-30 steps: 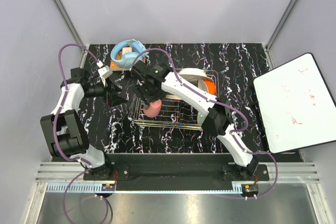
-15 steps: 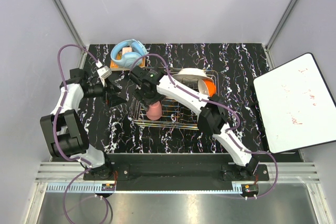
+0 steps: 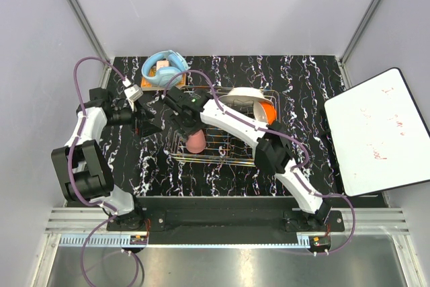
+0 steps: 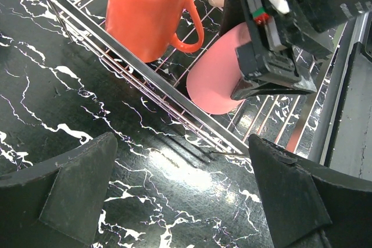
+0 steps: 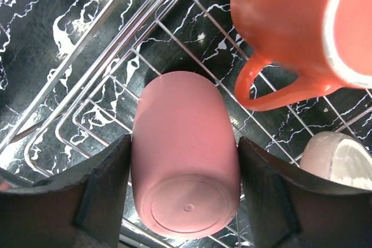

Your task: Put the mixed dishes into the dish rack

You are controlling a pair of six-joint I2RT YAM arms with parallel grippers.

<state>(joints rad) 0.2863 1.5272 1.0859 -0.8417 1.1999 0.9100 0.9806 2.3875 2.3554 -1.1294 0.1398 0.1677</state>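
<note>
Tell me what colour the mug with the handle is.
Orange-red; the mug shows best in the right wrist view.

A black, white-veined marble table stands enclosed by evenly lit pale grey walls.

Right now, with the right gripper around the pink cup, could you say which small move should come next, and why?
Probably open the right gripper and let go: the pink cup it grips seems down inside the dish rack, beside the orange-red mug.
</note>
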